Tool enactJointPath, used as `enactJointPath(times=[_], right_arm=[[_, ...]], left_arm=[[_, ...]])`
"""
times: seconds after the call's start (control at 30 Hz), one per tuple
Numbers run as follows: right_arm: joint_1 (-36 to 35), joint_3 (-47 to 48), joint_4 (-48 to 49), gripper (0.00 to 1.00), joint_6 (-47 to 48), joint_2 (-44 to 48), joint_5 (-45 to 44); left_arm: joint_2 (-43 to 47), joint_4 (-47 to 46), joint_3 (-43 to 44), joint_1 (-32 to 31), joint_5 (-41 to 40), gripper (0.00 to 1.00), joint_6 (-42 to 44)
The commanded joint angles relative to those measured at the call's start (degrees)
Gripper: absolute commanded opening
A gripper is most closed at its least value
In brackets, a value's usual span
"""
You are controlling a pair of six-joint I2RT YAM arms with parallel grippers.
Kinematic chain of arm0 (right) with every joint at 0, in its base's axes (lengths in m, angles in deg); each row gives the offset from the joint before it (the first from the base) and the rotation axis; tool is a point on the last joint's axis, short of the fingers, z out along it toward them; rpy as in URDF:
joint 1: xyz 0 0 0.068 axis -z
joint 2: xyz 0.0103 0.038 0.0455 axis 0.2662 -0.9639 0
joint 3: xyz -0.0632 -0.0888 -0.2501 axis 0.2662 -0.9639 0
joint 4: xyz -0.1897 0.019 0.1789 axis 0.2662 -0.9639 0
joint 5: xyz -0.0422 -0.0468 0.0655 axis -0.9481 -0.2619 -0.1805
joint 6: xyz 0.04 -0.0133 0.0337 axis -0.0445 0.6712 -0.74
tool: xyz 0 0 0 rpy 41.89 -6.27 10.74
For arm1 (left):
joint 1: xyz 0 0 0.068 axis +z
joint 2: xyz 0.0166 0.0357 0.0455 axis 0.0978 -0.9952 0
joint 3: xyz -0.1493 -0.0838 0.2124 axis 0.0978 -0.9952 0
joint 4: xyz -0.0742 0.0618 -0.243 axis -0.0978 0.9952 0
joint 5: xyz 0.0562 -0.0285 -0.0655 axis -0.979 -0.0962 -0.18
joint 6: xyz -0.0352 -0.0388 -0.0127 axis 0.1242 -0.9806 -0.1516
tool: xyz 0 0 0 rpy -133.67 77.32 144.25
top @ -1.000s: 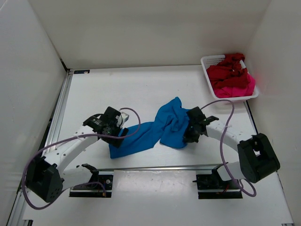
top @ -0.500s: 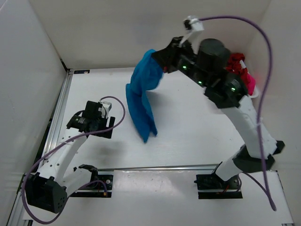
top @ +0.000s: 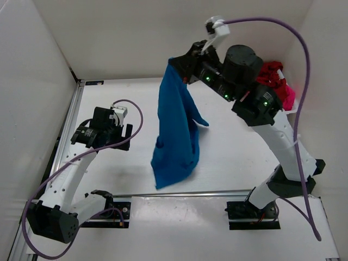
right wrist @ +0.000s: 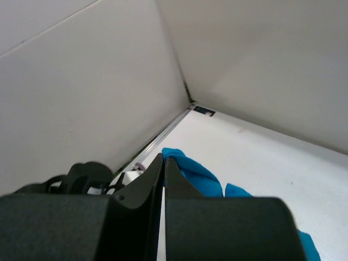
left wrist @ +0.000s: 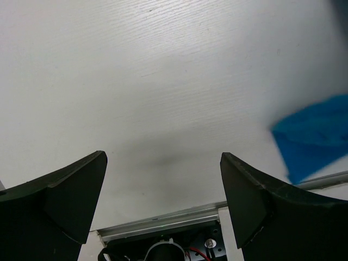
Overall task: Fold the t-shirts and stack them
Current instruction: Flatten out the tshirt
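The right pincer [top: 176, 64], raised high toward 12 o'clock of the table [top: 109, 98], is clamped on the top edge of the blue t-shirt [top: 175, 136]. The shirt hangs down from it in a long crumpled drape over the table's middle; whether its lower hem touches the surface cannot be told. The left pincer [left wrist: 163, 157] hovers at 9 o'clock with its jaws spread wide, holding nothing. The dark red t-shirt [top: 269, 75] and pink t-shirt [top: 287, 97] lie heaped at 2 o'clock, partly hidden behind the right arm.
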State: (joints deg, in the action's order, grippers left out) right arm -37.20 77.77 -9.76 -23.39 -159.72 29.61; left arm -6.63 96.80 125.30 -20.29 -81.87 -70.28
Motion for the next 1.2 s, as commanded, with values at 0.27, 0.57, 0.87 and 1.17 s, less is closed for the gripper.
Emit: enactJointPath(times=[0.27, 0.57, 0.87, 1.17], right_arm=[[-9.9, 7.4, 16.9, 0.0, 13.4, -4.3, -0.1], [3.8, 12.9, 1.7, 0.0, 13.1, -16.7, -34.9], [12.9, 3.5, -17.4, 0.0, 0.4, -9.7, -34.1], [5.0, -7.3, -21.5, 0.0, -7.3, -9.4, -24.5]], left_arm=[[-3.1, -1.2, 2.7, 2.3, 0.6, 0.96, 0.0], [-5.6, -3.5, 6.8, 9.4, -1.1, 0.98, 0.0], [-6.2, -1.1, 10.0, 9.5, 2.3, 0.98, 0.0], [-12.5, 3.0, 3.3, -17.1, 2.5, 1.0, 0.0]])
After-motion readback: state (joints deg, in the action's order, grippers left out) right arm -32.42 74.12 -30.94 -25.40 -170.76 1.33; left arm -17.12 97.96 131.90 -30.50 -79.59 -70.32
